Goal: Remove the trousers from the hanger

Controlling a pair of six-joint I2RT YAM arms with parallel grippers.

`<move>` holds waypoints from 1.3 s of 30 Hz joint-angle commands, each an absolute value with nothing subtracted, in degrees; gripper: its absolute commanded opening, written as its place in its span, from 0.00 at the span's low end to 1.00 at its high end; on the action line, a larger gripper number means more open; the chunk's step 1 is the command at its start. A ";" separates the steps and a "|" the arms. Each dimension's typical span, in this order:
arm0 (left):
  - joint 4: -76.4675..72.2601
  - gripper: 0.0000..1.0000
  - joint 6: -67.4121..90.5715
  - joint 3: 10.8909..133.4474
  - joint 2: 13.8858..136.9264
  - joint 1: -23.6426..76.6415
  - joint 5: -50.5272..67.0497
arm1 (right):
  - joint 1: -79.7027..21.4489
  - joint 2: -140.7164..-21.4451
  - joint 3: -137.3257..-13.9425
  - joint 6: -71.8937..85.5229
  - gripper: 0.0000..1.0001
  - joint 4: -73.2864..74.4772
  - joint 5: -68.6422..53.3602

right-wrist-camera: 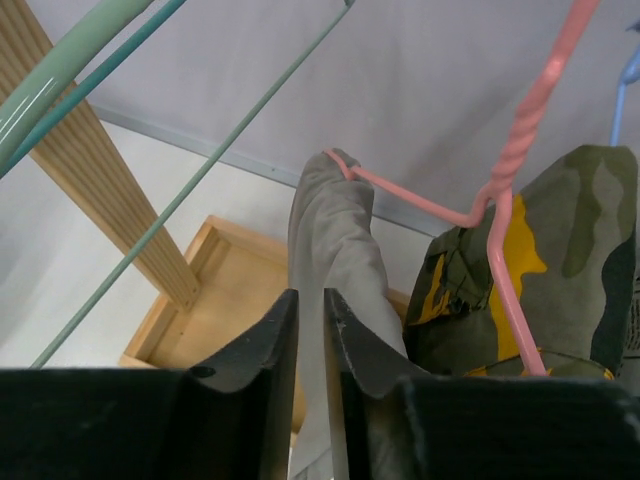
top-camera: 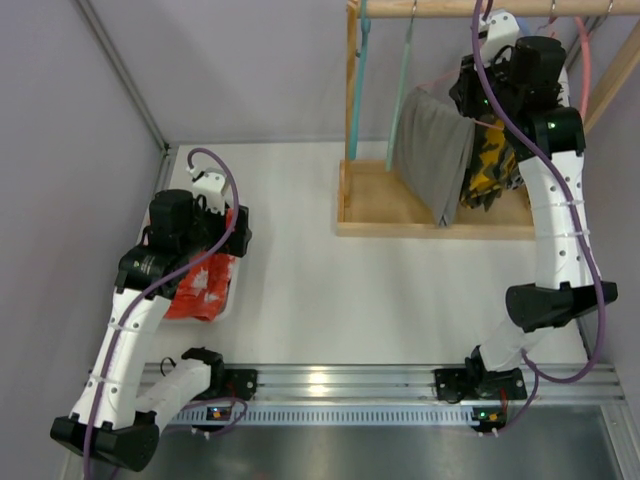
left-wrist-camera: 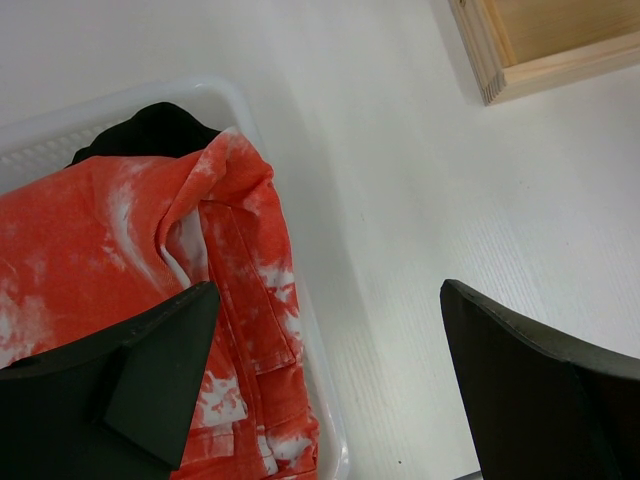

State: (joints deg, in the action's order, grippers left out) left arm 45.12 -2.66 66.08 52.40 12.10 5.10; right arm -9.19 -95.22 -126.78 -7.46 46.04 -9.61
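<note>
Up by the rail with the right gripper (right-wrist-camera: 310, 300), closed to a narrow slit and, by the look of it, not holding the grey trousers (right-wrist-camera: 335, 230), draped just above and ahead of the fingertips over one arm of the pink hanger (right-wrist-camera: 520, 130). Just right of that gripper, pressed against the grey cloth: the camouflage trousers (right-wrist-camera: 580, 250); cannot tell whether hung on the same wire. Risks from here: pulling straight down and dragging the light, free-swinging hanger off the rail instead of sliding cloth off it; snagging fabric on the twisted neck; hauling the camouflage pair along, packed so close; losing a thin pinch of limp, heavy-hanging cloth. Could also knock the green hangers (right-wrist-camera: 200, 160), left of the gripper, against the wooden rack (right-wrist-camera: 90, 170). Grey cloth plain, matte, softly creased in one long fold; camouflage blotched olive, yellow and black, bunched and rounder; wire smooth and glossy; rack pale, grained, square-edged. Well apart, over the white surface (left-wrist-camera: 420, 200): the left gripper (left-wrist-camera: 328, 290), spread wide and holding nothing, above the rim of a white slotted basket (left-wrist-camera: 60, 125) with a crumpled red-orange and white garment (left-wrist-camera: 120, 250) beneath its left finger.
</note>
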 commanded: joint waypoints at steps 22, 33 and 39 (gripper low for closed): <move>44.47 0.99 -2.02 65.22 53.09 11.78 6.42 | -8.96 -83.08 -128.68 -5.18 0.68 43.34 -16.98; 44.47 0.99 -1.23 64.16 53.09 11.78 7.03 | -7.30 -86.29 -131.39 -8.96 0.96 41.74 -9.23; 44.47 0.98 -1.41 63.55 51.95 11.78 6.06 | -6.68 -90.34 -132.19 -10.63 0.98 42.37 -8.36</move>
State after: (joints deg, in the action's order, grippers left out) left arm 45.10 -1.83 63.99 53.10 12.10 6.17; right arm -7.40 -88.42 -131.35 -8.62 41.98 -10.35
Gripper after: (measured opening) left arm 0.985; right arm 0.979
